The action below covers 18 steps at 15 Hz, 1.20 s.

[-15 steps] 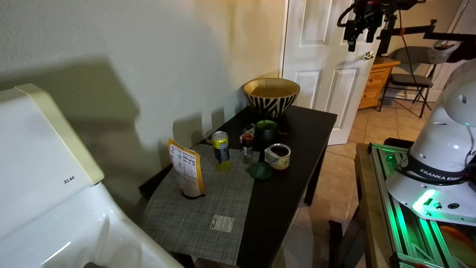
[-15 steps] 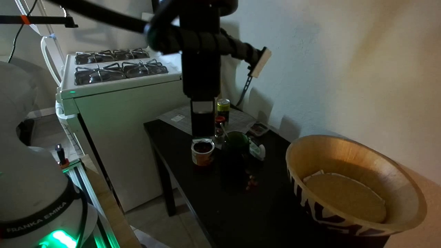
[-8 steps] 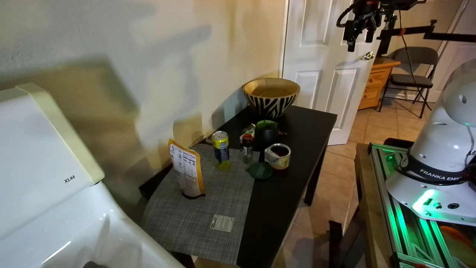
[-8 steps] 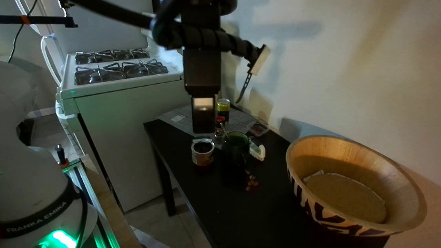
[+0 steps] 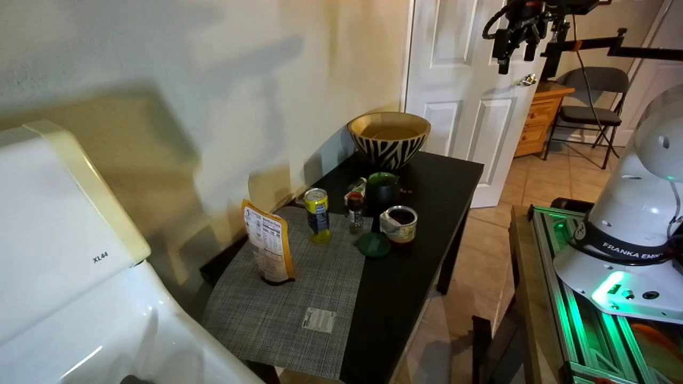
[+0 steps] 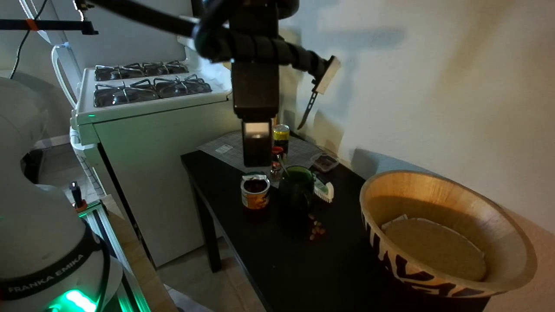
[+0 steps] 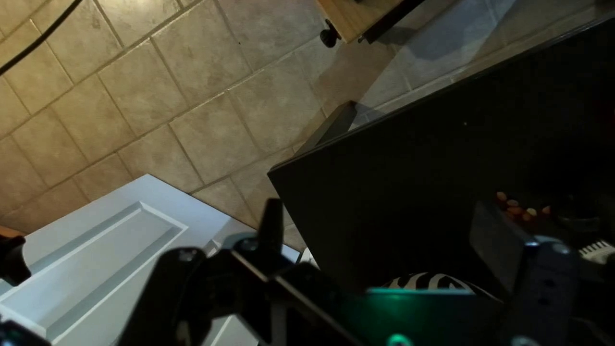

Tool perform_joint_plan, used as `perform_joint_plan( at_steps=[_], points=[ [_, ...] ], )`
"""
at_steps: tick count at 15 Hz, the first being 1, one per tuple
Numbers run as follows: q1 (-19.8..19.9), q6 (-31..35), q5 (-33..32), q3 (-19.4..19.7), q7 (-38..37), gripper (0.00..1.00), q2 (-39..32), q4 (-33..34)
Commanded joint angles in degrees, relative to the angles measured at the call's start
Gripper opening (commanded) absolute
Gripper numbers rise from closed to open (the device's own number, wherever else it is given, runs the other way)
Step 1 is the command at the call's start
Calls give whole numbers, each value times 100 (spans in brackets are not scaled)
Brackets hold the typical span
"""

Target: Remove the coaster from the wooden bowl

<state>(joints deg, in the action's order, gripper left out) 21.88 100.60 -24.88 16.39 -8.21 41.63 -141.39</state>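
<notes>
Nearest, on the left in an exterior view, the white stove (image 5: 80, 213) stands by the near end of the table (image 5: 448, 176), a narrow dark top set along the pale wall (image 5: 187, 53). Across on the right, apart from the table, the arm (image 5: 613, 213) rises from a wooden bench (image 5: 529, 277), a green light (image 5: 608, 286) glowing at its base. A grey mat (image 5: 333, 277) covers the table's near part, with a pale label (image 5: 319, 320) toward its near edge. On the mat a bag (image 5: 269, 248) stands upright, with a can (image 5: 318, 213) farther on and to its right. A green lid (image 5: 373, 245) lies across the mat's right edge; just beyond it, a tub (image 5: 401, 230) sits to the right on the bare dark top and a red-capped jar (image 5: 355, 213) to the left. Past these stands a dark mug (image 5: 382, 194), a brush (image 6: 323, 189) just to its left, a few reddish bits (image 6: 318, 231) scattered near it toward the far end. There, close to the wall, sits the bowl (image 5: 392, 152), zebra-striped outside. The coaster (image 6: 438, 251) lies flat inside it, at the bottom, a pale scrap (image 6: 396, 219) showing at one edge. High to the right hangs the gripper (image 5: 516, 60), released and spread wide, well apart from the bowl. Behind come the warm-lit tiled floor (image 5: 491, 229), a white panelled door (image 5: 453, 80) with a metal knob (image 5: 527, 80), wooden drawers (image 5: 532, 128) and, farthest right, a dark folding chair (image 5: 591, 113).
</notes>
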Motion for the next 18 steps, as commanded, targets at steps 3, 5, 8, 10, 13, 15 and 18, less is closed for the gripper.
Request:
perform_joint_plan(
  at_steps=[3, 5, 8, 10, 13, 15, 18],
  points=[
    [-404, 1142, 93, -84, 340, 100, -684, 349],
    [-608, 1511, 176, -168, 536, 100, -1177, 618],
    [-719, 1880, 59, -224, 789, 100, -2224, 1222],
    [-668, 2044, -19, -158, 935, 100, -2890, 1656],
    [-656, 2202, 175, -64, 1182, 100, -3831, 2342],
    [-665, 2040, 628, 5, 1462, 100, -4416, 2819],
    [-541, 1631, 1439, 28, 1894, 100, -4960, 3400]
  ],
)
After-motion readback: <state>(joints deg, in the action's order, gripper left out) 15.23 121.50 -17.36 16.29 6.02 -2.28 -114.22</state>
